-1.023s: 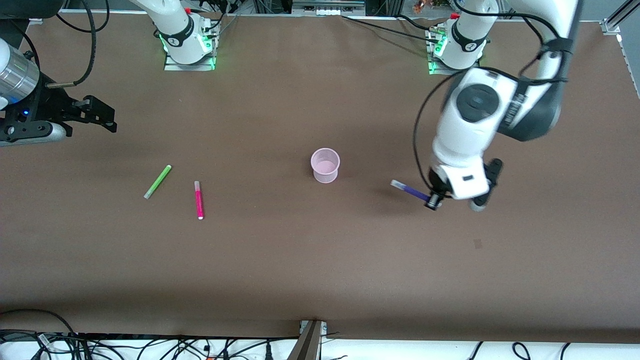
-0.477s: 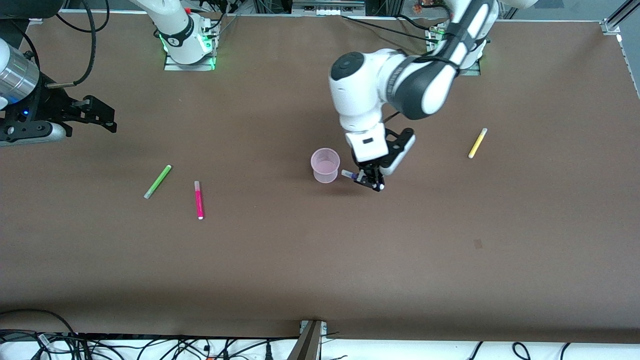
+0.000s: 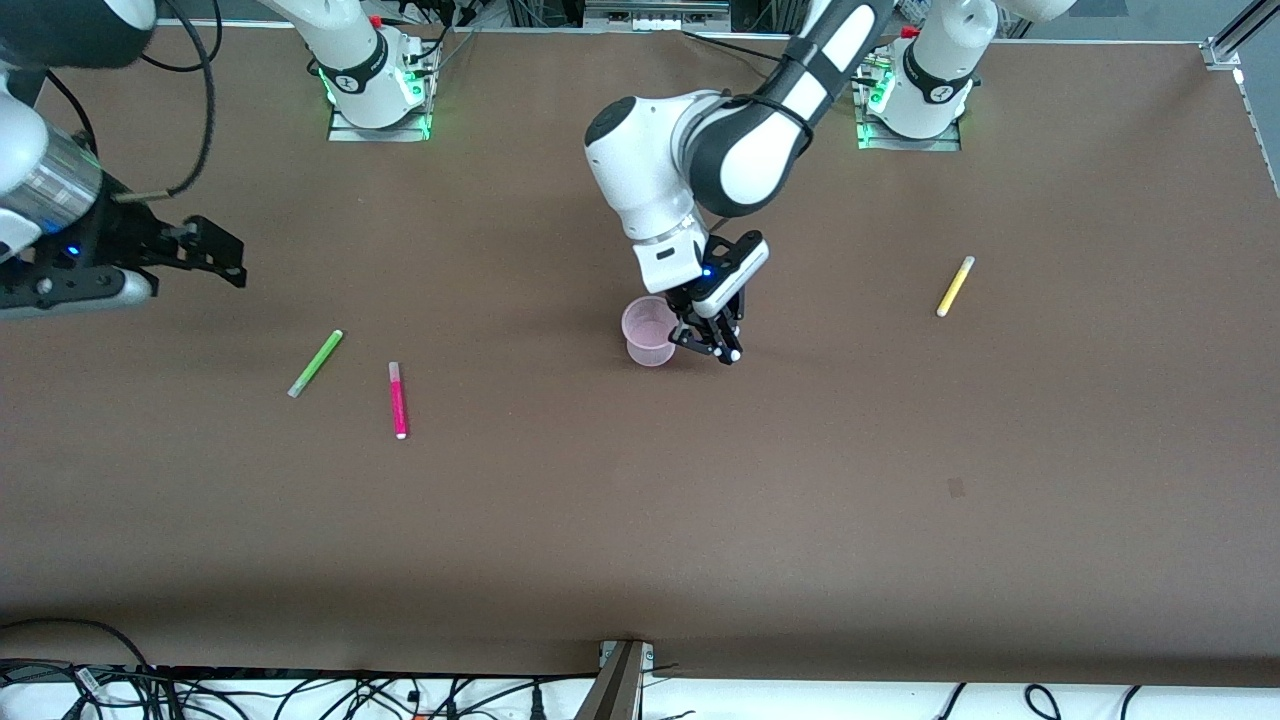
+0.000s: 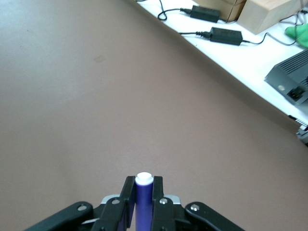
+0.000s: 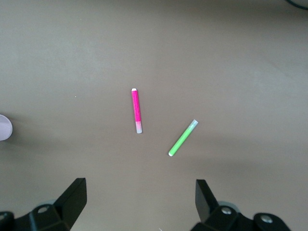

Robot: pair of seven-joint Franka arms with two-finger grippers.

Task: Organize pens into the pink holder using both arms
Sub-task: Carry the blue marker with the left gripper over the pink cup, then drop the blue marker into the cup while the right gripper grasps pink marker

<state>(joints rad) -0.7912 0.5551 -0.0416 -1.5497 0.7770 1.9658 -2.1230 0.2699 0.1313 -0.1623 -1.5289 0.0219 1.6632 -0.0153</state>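
Note:
The pink holder [image 3: 646, 331] stands upright mid-table. My left gripper [image 3: 712, 345] is right beside its rim, shut on the dark purple pen [image 4: 143, 207], whose pale end shows between the fingers in the left wrist view; the pen is hidden in the front view. The lime green pen [image 3: 316, 363] and magenta pen [image 3: 398, 400] lie flat toward the right arm's end, also in the right wrist view [image 5: 182, 138] [image 5: 137, 110]. The yellow pen [image 3: 954, 286] lies toward the left arm's end. My right gripper [image 3: 218, 255] is open and empty, up over the table near the green pen.
Bare brown tabletop [image 3: 640, 520] surrounds everything. Cables and power bricks [image 4: 219, 33] lie off the table's edge nearest the front camera. The holder's rim [image 5: 4, 127] shows at the edge of the right wrist view.
My left gripper has carried the purple pen from the left arm's end of the table to the holder's rim, uncovering the yellow pen. My right gripper has shifted slightly.

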